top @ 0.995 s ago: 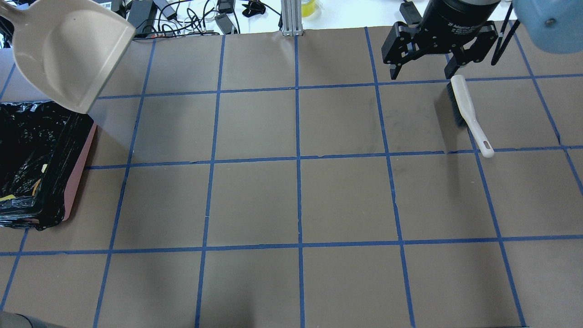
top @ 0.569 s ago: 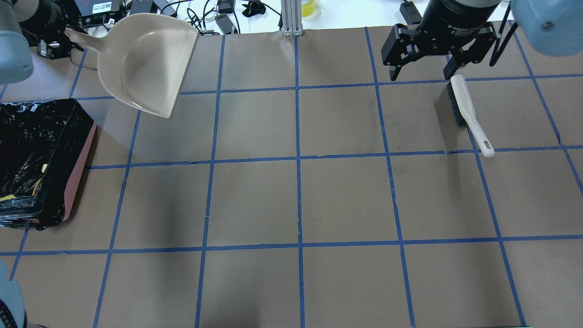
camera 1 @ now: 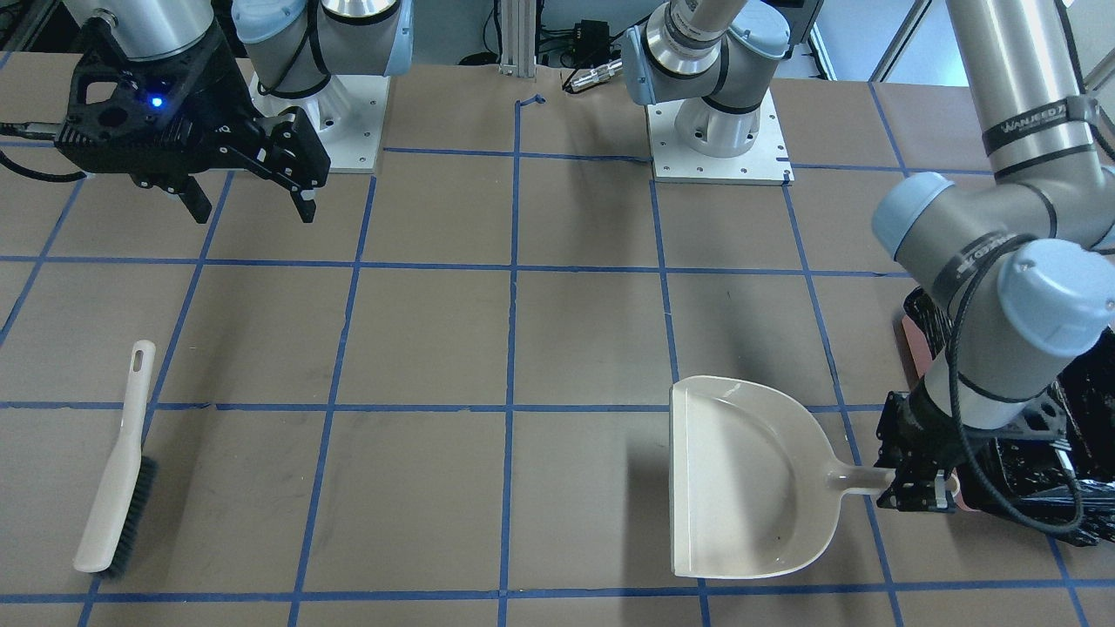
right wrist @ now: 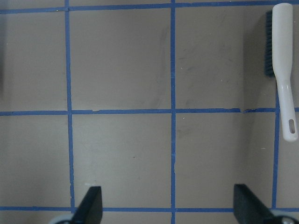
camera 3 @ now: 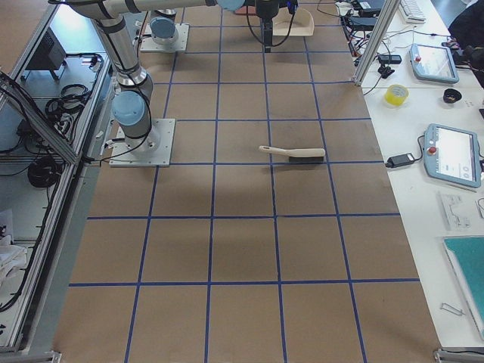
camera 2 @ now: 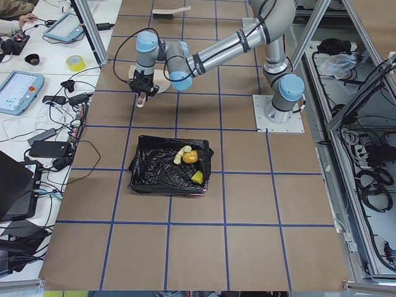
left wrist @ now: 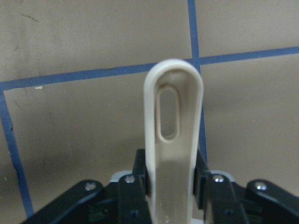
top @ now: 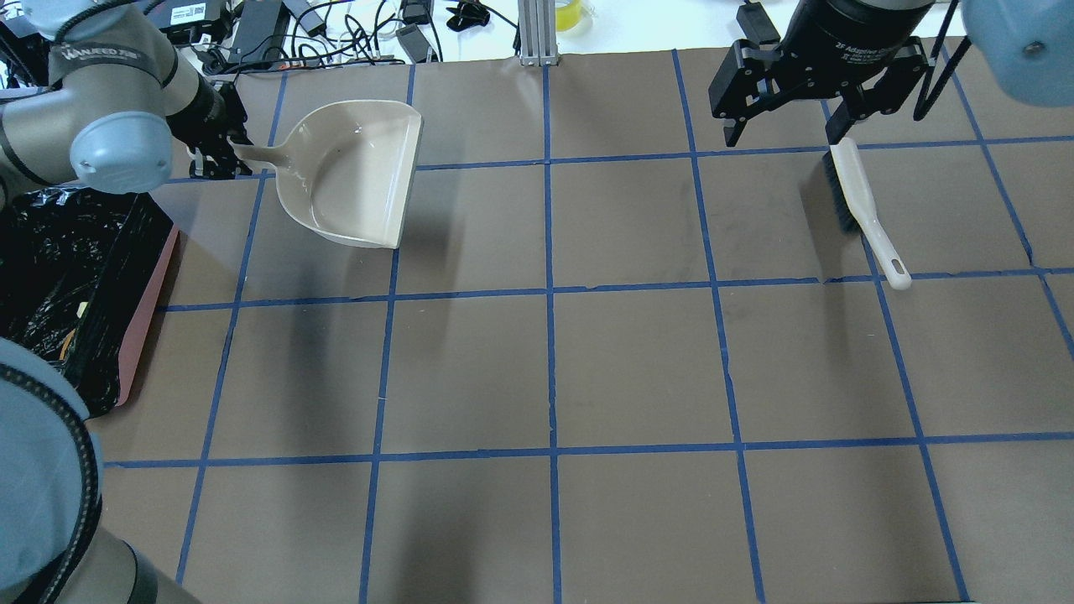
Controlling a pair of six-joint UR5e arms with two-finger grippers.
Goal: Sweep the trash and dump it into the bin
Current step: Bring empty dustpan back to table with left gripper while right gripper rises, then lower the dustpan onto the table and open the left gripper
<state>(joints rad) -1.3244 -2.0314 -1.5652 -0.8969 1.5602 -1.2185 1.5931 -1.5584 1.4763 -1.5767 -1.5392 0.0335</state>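
Note:
The trash lies inside the bin [camera 2: 148, 179]: a cream slice [camera 2: 181, 154], an amber lump [camera 2: 191, 157] and a yellow wedge [camera 2: 197, 177]. The bin is pink with a black bag [top: 67, 252] and stands at the table's left edge. My left gripper [top: 220, 151] is shut on the handle [left wrist: 173, 140] of the beige dustpan [top: 357, 172]. The pan is level and empty, low over the table to the right of the bin. My right gripper [top: 784, 126] hangs open and empty above the far right. The white brush [top: 856, 197] lies flat just below it.
Cables and power bricks [top: 336, 33] crowd the bench beyond the table's far edge. Both arm bases [camera 1: 719, 131] stand on plates at the robot's side. Tablets and a tape roll [camera 2: 75, 62] lie on the side bench.
The left arm has swung the dustpan rightward from beside the bin and lowered it level near the table. The right gripper and the brush have barely moved.

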